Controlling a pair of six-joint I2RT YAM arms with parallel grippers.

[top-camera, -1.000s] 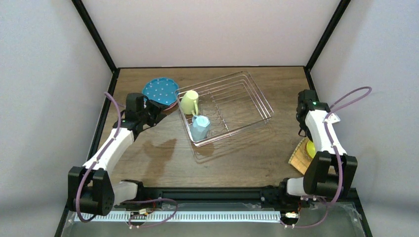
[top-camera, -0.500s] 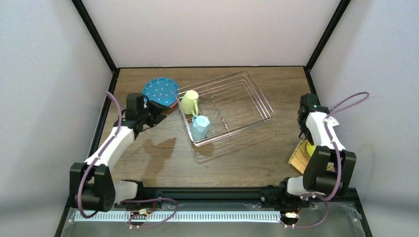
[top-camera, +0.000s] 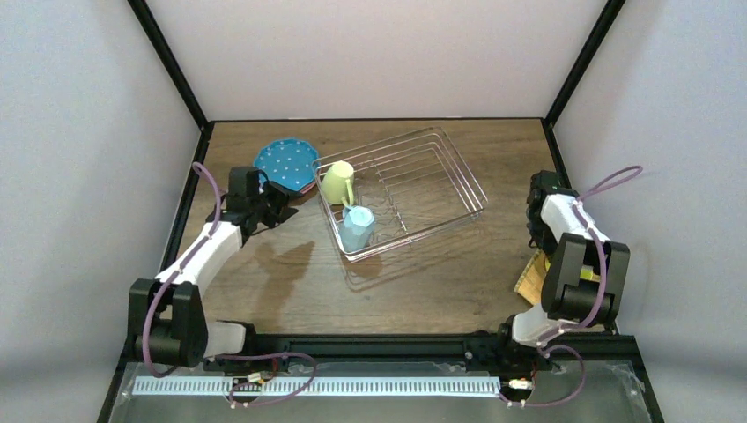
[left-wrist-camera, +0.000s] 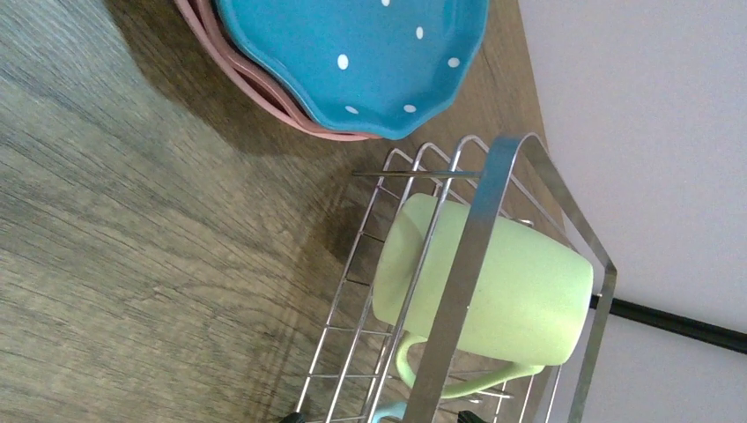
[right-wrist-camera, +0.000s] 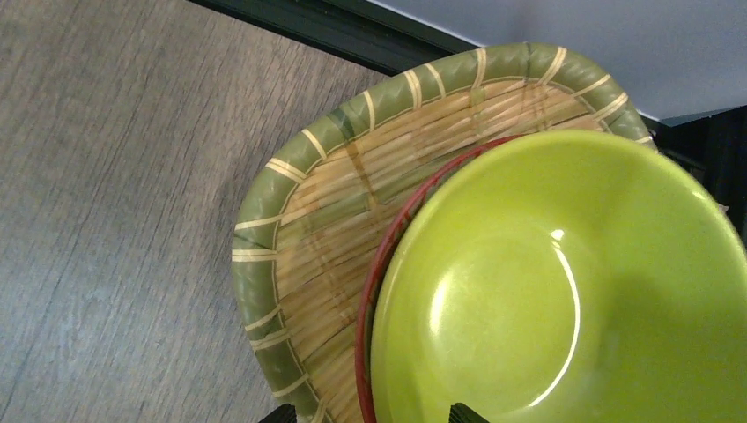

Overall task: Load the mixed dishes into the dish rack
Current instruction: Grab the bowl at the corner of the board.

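The dish rack (top-camera: 414, 181) sits mid-table with a pale green mug (top-camera: 337, 182) and a light blue mug (top-camera: 358, 226) in its left end. A blue dotted plate (top-camera: 286, 161) lies on a pink plate (left-wrist-camera: 264, 97) left of the rack. My left gripper (top-camera: 280, 204) is open and empty, low by the rack's left rim (left-wrist-camera: 458, 264), facing the green mug (left-wrist-camera: 502, 282). My right gripper (right-wrist-camera: 374, 414) is open and empty just above a woven tan plate (right-wrist-camera: 343, 194). That plate holds a red-rimmed bowl (right-wrist-camera: 372, 291) with a lime bowl (right-wrist-camera: 546, 291) nested in it.
The woven plate (top-camera: 531, 278) lies at the table's right edge near the right arm's base. Black frame posts and pale walls close in the back and sides. The blue-patterned bowl is not in view.
My right arm has shifted slightly, bringing its gripper down over the woven plate and bowls. My left gripper has edged slightly towards the rack.
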